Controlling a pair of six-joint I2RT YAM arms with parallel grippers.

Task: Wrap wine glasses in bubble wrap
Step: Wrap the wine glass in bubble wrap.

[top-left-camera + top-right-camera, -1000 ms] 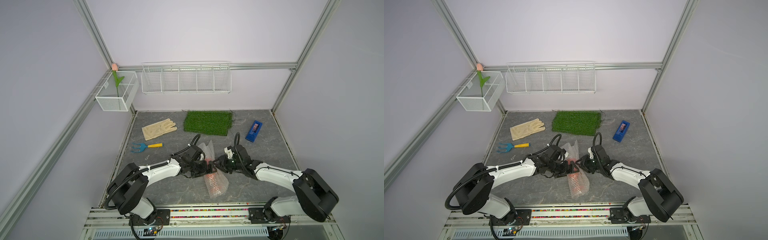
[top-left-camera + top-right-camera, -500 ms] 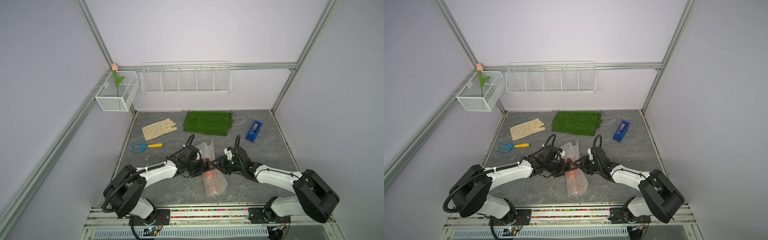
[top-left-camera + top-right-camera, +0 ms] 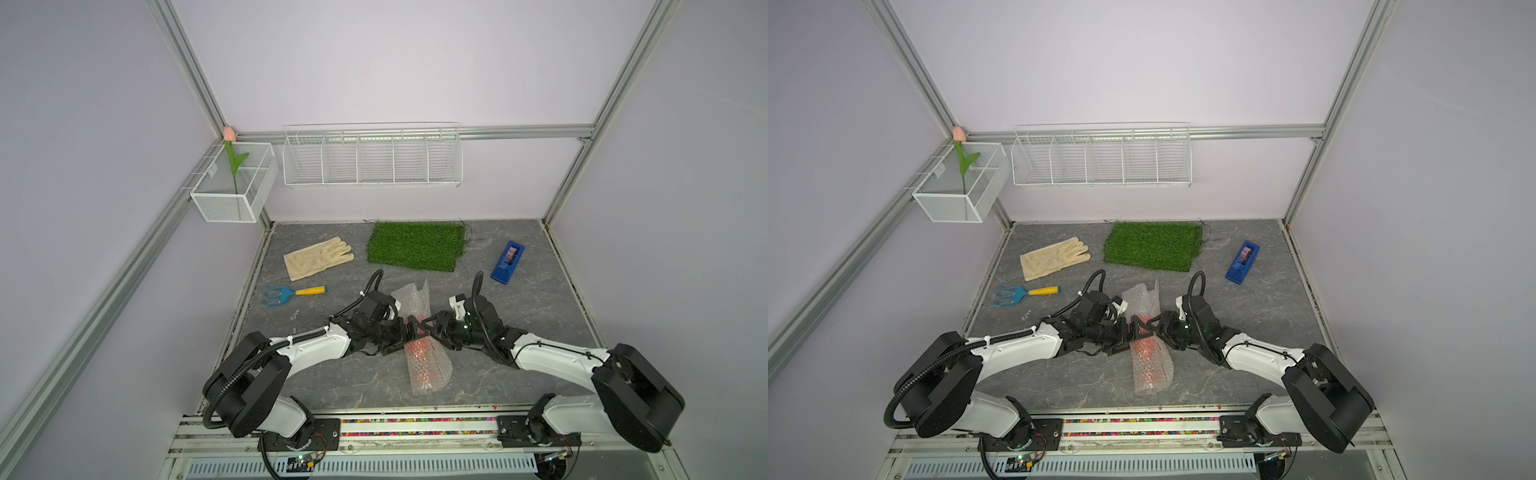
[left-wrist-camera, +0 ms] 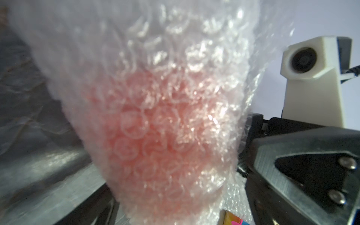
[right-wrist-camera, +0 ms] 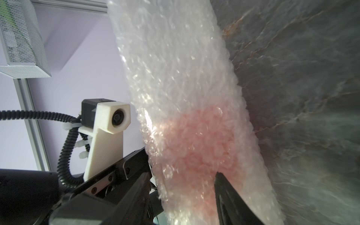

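Two arms. Both are stretched low over the table (image 3: 540, 299), forearms nearly flat, wrists turned inward, tips almost meeting head-on.

Left gripper (image 3: 405, 338): jaws spread wide with the roll between them. No clamp visible.

Right gripper (image 3: 436, 330): jaws partly apart. Its fingers (image 5: 228, 194) straddle the roll in the right wrist view. Can't tell if they press it.

One bubble wrap (image 3: 430, 370), rolled into a tube lying on the table, passing between both grippers and sticking out past them both ways.

One goblet (image 3: 420, 345), inside the tube right at the gripper tips. It shows only as a red blur through the bubbles.

- **Beyond the left gripper, outer side:** one glove (image 3: 318, 262), one hand rake (image 3: 291, 293).
- **Beyond both tips:** one turf mat (image 3: 415, 251).
- **Beyond the right gripper:** one tape dispenser (image 3: 508, 262).
- **On the walls, well apart from the grippers:** two baskets, a wire rack (image 3: 372, 183) and a mesh box (image 3: 226, 208) holding one fake tulip (image 3: 232, 162).
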